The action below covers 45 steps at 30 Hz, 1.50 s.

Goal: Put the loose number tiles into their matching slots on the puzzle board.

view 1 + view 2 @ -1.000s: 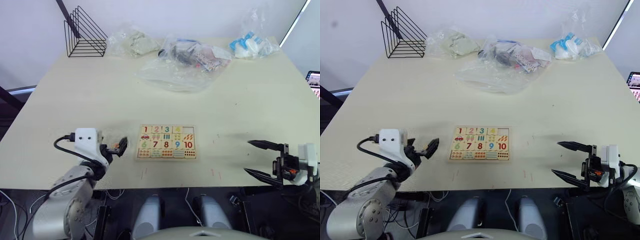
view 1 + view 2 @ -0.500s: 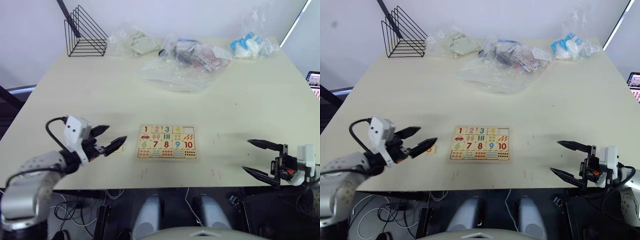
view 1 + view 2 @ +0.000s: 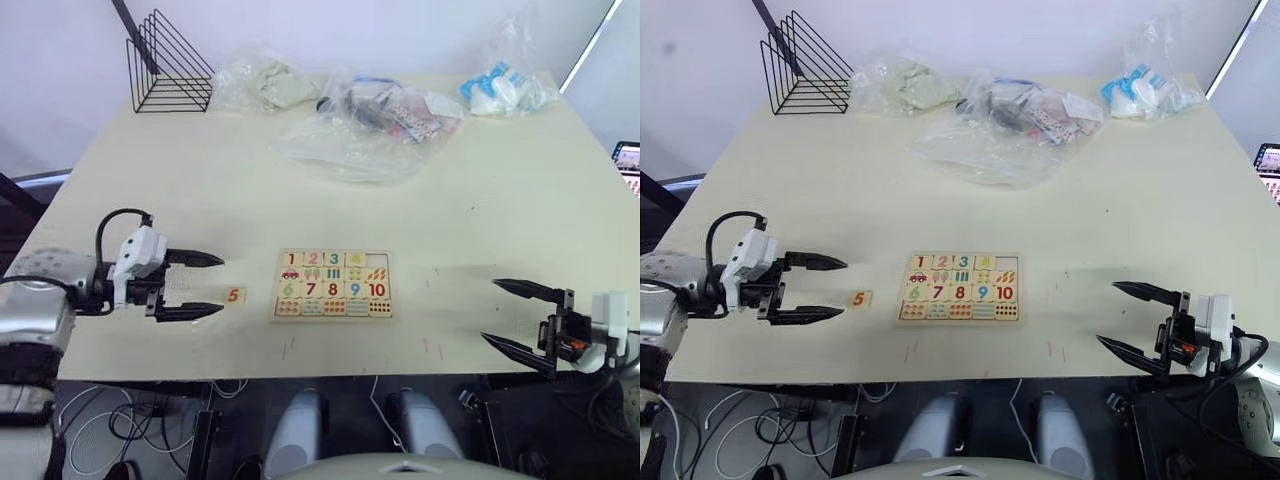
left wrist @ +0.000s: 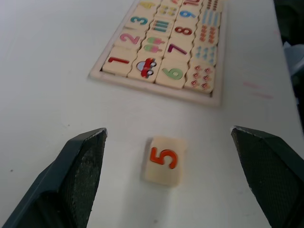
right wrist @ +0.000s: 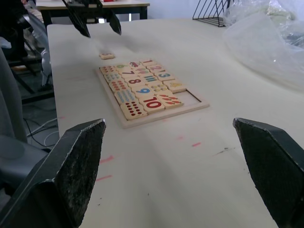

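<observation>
The 5 tile (image 3: 234,295) lies on the bench (image 3: 480,200) between the board (image 3: 333,284) and the open left claw (image 3: 206,285); the right claw (image 3: 505,315) is open.

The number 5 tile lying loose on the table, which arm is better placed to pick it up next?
The left. Its open claw sits right beside the 5 tile, which lies between that claw and the puzzle board. The right claw, also open, is away on the board's far side.

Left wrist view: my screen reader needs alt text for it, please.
A loose 5 tile lies on the table between the open left gripper fingers, untouched. Beyond it sits the puzzle board, tiles 1 to 4 in place.
</observation>
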### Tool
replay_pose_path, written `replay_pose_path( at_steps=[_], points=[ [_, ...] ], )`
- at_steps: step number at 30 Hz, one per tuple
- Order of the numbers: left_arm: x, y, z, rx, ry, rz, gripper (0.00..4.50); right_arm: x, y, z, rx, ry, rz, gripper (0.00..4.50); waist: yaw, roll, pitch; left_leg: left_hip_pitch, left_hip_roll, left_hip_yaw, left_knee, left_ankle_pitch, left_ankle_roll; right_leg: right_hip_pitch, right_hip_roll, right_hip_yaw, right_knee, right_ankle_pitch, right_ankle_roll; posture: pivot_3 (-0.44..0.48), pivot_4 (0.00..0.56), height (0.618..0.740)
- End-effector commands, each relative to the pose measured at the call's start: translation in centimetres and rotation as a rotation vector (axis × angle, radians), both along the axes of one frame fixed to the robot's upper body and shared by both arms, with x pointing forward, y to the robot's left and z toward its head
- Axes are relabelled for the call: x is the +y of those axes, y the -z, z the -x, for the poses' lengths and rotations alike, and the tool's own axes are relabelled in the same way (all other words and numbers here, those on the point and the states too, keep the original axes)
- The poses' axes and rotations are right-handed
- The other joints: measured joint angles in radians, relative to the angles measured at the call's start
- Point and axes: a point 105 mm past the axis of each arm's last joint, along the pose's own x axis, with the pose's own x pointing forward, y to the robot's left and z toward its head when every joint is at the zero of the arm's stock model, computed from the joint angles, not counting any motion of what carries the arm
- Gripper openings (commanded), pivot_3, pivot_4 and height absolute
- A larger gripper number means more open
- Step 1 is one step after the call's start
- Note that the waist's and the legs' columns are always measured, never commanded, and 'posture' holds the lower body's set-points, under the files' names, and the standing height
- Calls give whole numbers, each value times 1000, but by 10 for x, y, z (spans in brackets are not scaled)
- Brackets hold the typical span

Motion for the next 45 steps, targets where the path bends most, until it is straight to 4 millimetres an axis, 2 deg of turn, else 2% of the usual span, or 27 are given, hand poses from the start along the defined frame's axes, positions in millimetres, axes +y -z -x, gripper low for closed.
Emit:
replay_pose_path(
  at_steps=[1, 10, 13, 25, 29, 34, 35, 42, 45],
  points=[
    [7, 3, 1, -9, 76, -98, 4418, 1, -7, 0, -41, -5, 3, 4500, -1, 0, 0, 0, 0, 0, 0, 0, 0, 0, 0, 0, 0, 0, 0, 0, 150, 740],
    [6, 16, -12, 7, 131, -183, 4418, 1, -9, -1, -49, -10, 11, 4500, -2, 0, 0, 0, 0, -1, 1, 0, 0, -1, 1, 0, 3, 0, 0, 0, 150, 740],
    [5, 16, -15, 18, 109, -159, 4418, -2, -10, -2, -54, -7, 19, 4500, -2, 0, 0, 0, 0, -1, 2, 0, 0, -1, 1, 0, 3, 0, 0, 0, 150, 740],
    [2, 28, -11, 54, 113, -137, 4418, -7, -12, 1, -56, 5, 32, 4500, -1, 0, 0, 0, 0, -1, 2, 0, 0, -1, 1, 0, 4, 0, 0, 0, 150, 740],
    [3, 31, -9, 68, 117, -140, 3428, -9, -11, 2, -48, -4, 45, 4500, -2, 0, 0, 0, 0, -1, 2, 0, 0, 0, 1, 0, 4, 0, 0, 0, 150, 740],
    [4, 34, -6, 81, 114, -137, 1111, -11, -11, 1, -45, -10, 51, 4500, -2, 0, 0, 0, 0, -1, 2, 0, 0, 0, 1, 0, 5, 0, 0, 0, 150, 740],
    [5, 34, -5, 82, 113, -139, 935, -11, -11, 1, -45, -11, 52, 4500, -2, 0, 0, 1, 0, -1, 2, 0, 0, 0, 1, 0, 5, 0, 0, 0, 150, 740],
    [5, 30, -6, 68, 100, -109, 941, -11, -11, -1, -46, -24, 51, 4500, -2, 0, 0, 1, 0, -1, 2, 0, 0, 0, 1, 0, 5, 0, 0, 0, 150, 740],
    [1, 17, -11, 29, 107, -91, 941, -10, -11, 0, -47, -24, 47, 4500, -2, 0, 0, 1, 0, -1, 2, 0, 0, 0, 1, 0, 5, 0, 0, 0, 150, 740]
  ],
)
